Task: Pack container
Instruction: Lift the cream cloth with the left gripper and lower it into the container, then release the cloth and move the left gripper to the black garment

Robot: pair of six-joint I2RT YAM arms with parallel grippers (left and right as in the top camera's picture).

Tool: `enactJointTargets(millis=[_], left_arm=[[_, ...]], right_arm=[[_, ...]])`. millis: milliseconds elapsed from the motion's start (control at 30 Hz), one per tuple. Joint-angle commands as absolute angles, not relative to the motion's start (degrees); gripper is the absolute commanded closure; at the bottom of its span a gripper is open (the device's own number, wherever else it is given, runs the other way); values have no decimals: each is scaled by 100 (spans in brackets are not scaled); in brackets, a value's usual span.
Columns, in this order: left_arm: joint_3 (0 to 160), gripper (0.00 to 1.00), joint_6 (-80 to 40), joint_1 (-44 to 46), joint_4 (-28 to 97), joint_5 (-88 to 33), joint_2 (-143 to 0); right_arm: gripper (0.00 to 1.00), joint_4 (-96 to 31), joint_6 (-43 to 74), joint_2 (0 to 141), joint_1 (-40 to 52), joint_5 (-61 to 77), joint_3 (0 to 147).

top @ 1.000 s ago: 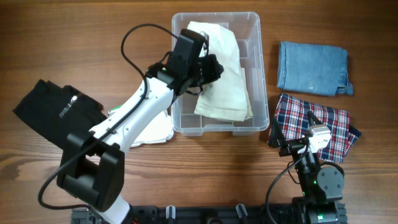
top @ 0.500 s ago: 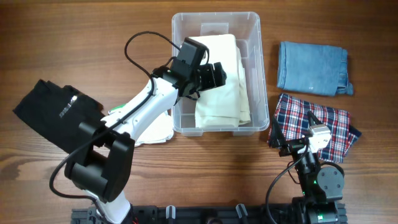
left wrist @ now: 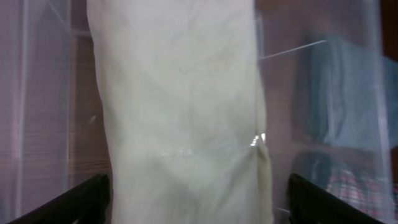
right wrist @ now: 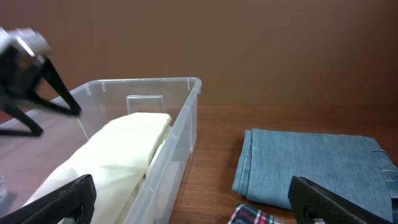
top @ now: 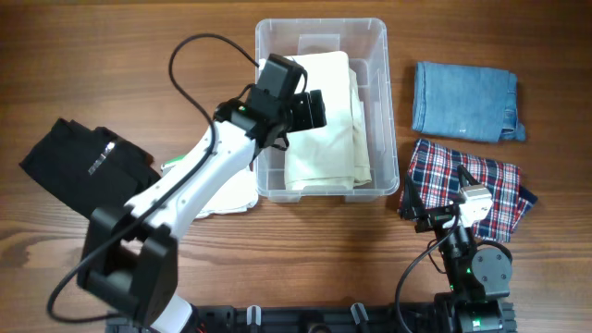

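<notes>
Your left gripper (top: 311,109), jaws wide apart and empty, hovers over the cream cloth (top: 328,139) lying in the container (top: 321,26) right beneath it, so this placing looks done; next lift clear and fetch the white cloth (top: 231,191) left of the container.

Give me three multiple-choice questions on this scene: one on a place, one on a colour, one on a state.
1. Where is the cream cloth? A in the container; B beside it; C under it.
2. What colour is the cloth beyond the plaid cloth? A red; B blue; C green.
3. How is the left gripper? A shut on the cloth; B open; C shut, empty.
Answers: 1 A: the walls surround it. 2 B: the blue cloth is denim. 3 B: its fingers stand wide apart.
</notes>
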State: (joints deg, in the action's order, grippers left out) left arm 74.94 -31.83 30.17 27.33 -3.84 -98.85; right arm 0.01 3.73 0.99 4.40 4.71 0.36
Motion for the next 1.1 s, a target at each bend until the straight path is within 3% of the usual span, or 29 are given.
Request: enactJointTargets(millis=[0,67,133,167,267,633,900,933,967,1000,1067], left_arm=[[7533,25,-3037,3050,2816,-244,-9380],[7533,40,-3017,3098,2919,-211,-9275],[7533,69,-3017,3140,3170,117,-9205],[7533,96,-2982,3140,3363,338,-9181],[7533,96,-2915,3013,3839,539,-9179],[7533,96,-2912,1848,4672,-443,-8337],[7533,96,-2912,362,5566,-58,-7789],[7533,95,-2912,126,5666,-58,-7789],[7531,83,-2912,-132,5774,-56,-7795],[7531,78,-2912,-320,5837,-58,-7802],[7531,78,-2912,-725,5966,-58,-7802]], right_arm=[[0,32,314,60,416,521,30],[0,32,316,58,416,521,30],[0,32,314,60,416,519,30],[0,32,314,58,416,519,30],[0,32,316,58,416,521,30],[0,32,311,58,416,521,30],[0,32,314,60,416,521,30],[0,32,314,60,416,519,30],[0,32,316,58,416,519,30],[0,32,314,58,416,521,30],[0,32,316,58,416,519,30]])
